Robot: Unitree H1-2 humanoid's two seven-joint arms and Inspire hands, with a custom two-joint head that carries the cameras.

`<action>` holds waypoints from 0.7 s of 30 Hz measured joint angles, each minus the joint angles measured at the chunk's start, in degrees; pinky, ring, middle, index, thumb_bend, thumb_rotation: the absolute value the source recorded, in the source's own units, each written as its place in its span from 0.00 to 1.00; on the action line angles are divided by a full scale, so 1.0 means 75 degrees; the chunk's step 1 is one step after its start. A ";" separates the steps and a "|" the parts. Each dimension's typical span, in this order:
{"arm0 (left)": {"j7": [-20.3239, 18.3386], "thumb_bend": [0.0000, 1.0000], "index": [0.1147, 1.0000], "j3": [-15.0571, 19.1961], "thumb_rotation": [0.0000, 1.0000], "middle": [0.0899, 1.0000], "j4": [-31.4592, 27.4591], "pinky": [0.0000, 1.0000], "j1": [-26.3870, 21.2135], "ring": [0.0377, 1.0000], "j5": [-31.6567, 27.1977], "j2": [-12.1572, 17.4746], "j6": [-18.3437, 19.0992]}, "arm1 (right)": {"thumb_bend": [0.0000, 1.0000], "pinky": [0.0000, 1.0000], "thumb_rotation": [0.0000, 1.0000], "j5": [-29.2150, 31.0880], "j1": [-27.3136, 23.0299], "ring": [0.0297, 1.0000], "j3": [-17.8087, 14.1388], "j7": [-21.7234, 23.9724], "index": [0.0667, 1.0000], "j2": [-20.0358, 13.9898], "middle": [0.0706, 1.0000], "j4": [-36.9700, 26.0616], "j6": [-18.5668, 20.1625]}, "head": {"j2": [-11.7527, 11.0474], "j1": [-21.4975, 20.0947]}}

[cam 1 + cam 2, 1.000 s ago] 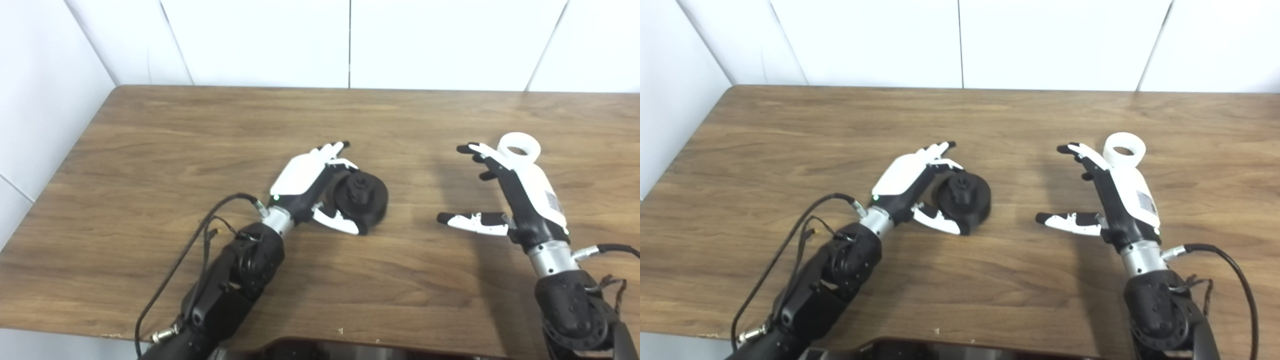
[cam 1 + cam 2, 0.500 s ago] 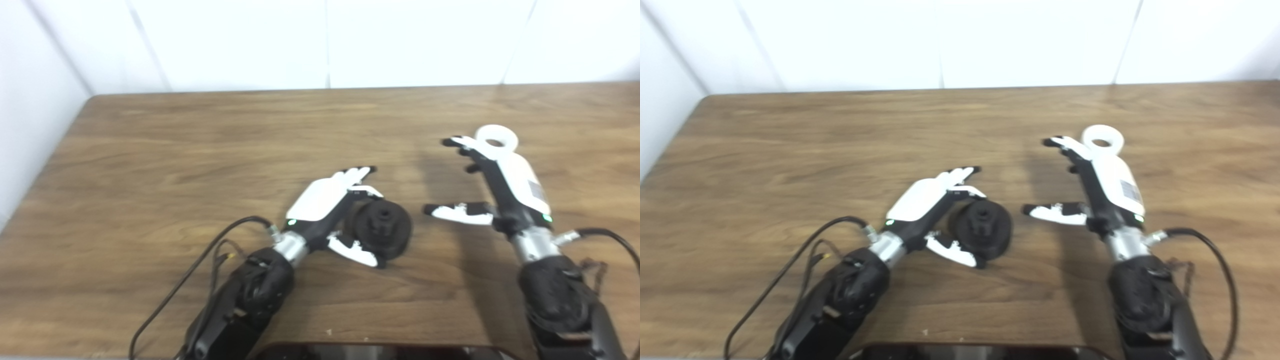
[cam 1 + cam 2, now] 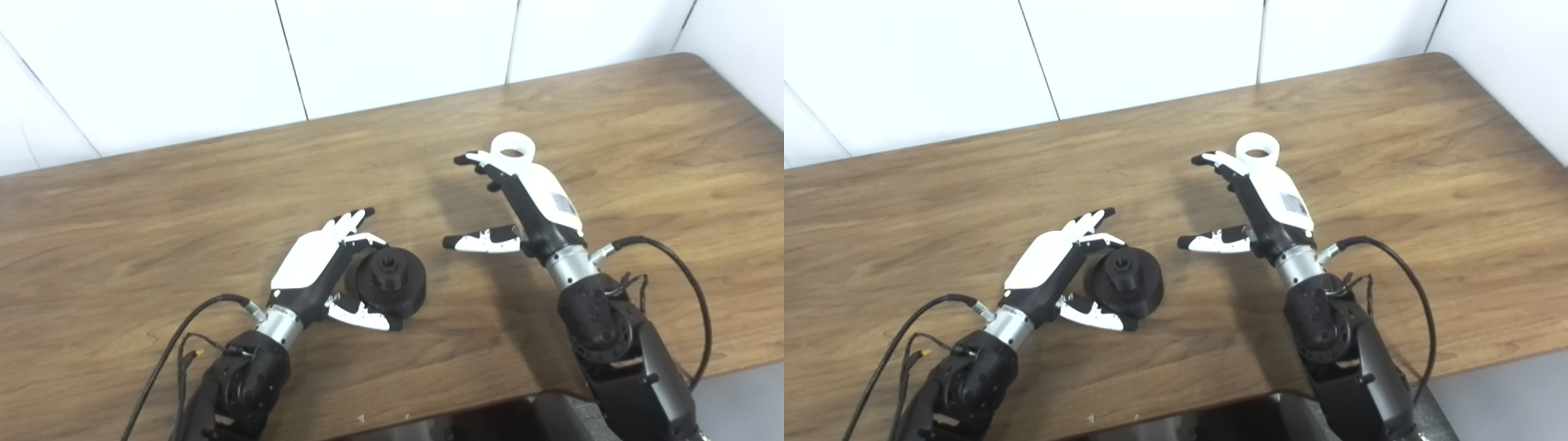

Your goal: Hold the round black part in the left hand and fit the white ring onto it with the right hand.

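Your left hand [image 3: 312, 269] sits low on the wooden desk [image 3: 184, 202], cupped around the left side of the round black part [image 3: 387, 283]. Its fingers [image 3: 350, 222] reach past the far side of the part, thumb lies along the near side, tip close to the part's lower rim. Fingers look loosely curled, not squeezed; the part rests flat on the desk with its small central hub facing up. You can't tell from either view whether the fingers actually press on it or just bracket it, so read that hand as spread around the part, no lift.

Your right hand [image 3: 533, 202] is well apart from the black part, off to its right and further back. Fingers are spread wide, thumb stuck out to the left toward the black part, nothing in the palm. The white ring [image 3: 513, 147] lies flat on the desk just beyond that hand; the right fingers [image 3: 481, 160] lie just left of the ring. Contact between them and the ring isn't clear; the hand's back hides the ring's near edge.

The ring's hole faces up. A black cable [image 3: 686, 288] loops from the right wrist, another cable [image 3: 177, 331] trails from the left wrist across the desk. A white panelled wall [image 3: 392, 49] is behind.
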 measured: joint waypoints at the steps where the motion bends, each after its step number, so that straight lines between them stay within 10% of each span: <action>1: -0.0004 0.95 0.55 0.0007 0.34 1.00 0.0003 1.00 0.0000 1.00 -0.0008 0.0000 -0.0010 | 0.77 0.74 0.30 -0.0006 -0.0023 0.85 -0.0063 -0.0004 0.82 -0.0029 0.89 -0.0021 0.0015 | -0.0012 -0.0035; 21: -0.0043 0.94 0.56 0.0179 0.32 1.00 0.0070 1.00 0.0020 1.00 -0.0131 0.0044 -0.0145 | 0.85 0.75 0.37 -0.0603 -0.1716 0.93 -0.0788 0.0007 0.81 -0.1391 0.97 0.0940 0.0563 | -0.0047 -0.0199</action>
